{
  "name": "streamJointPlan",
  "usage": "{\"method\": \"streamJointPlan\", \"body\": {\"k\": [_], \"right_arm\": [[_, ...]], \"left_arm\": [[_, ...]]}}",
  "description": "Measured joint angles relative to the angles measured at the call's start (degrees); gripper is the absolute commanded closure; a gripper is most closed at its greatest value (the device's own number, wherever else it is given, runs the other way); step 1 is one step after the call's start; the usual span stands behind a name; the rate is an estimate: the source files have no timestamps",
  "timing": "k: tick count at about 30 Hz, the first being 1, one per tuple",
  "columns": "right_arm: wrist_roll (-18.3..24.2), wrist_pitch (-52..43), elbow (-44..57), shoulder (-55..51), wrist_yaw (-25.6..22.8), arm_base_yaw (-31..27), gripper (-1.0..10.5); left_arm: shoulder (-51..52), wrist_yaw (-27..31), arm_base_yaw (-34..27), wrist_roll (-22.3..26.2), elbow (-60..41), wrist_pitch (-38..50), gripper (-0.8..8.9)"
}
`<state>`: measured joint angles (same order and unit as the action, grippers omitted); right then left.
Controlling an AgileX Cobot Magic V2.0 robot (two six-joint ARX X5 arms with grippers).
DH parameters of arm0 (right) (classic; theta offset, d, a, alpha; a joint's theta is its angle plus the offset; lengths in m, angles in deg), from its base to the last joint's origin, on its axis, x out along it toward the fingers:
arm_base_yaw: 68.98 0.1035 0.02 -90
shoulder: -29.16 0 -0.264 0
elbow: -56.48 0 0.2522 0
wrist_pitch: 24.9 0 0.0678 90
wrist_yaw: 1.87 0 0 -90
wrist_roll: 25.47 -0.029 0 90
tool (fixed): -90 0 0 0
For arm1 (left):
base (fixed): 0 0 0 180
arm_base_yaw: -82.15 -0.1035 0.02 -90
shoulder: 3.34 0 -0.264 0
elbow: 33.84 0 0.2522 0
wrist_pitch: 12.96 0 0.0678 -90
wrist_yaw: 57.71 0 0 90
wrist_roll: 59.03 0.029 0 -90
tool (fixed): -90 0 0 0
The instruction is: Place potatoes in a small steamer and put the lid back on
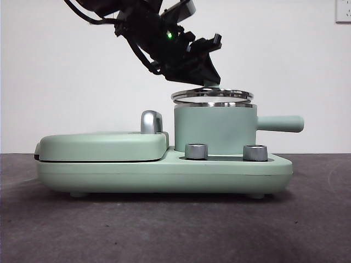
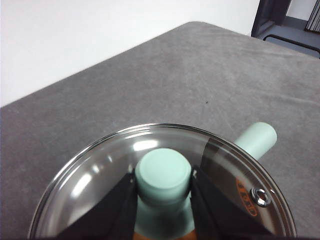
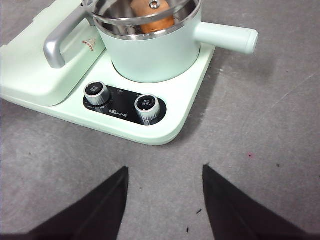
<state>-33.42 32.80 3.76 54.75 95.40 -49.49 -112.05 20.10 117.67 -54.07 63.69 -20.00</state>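
A bulky black arm housing of angular, faceted plates [image 1: 164, 41] is seen in the front view, with black cables looped along its lower left side and a small green indicator light [image 1: 169, 35] lit on its body. The left gripper [image 2: 163, 200] is shown in its wrist view as two flat, matte black jaws with straight edges, widening toward the picture's lower edge. The right gripper [image 3: 165, 172] is shown in its own wrist view as two matte black wedge-shaped jaws tapering to blunt points, with no markings or screws to be made out.
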Motion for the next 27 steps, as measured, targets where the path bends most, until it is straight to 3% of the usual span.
{"method": "streamJointPlan", "body": {"k": [27], "right_arm": [[-0.5,0.0,0.0,0.0,-1.3,0.0,7.2]], "left_arm": [[-1.9,-1.0,0.3,0.3,1.2,-0.9,8.04]]}}
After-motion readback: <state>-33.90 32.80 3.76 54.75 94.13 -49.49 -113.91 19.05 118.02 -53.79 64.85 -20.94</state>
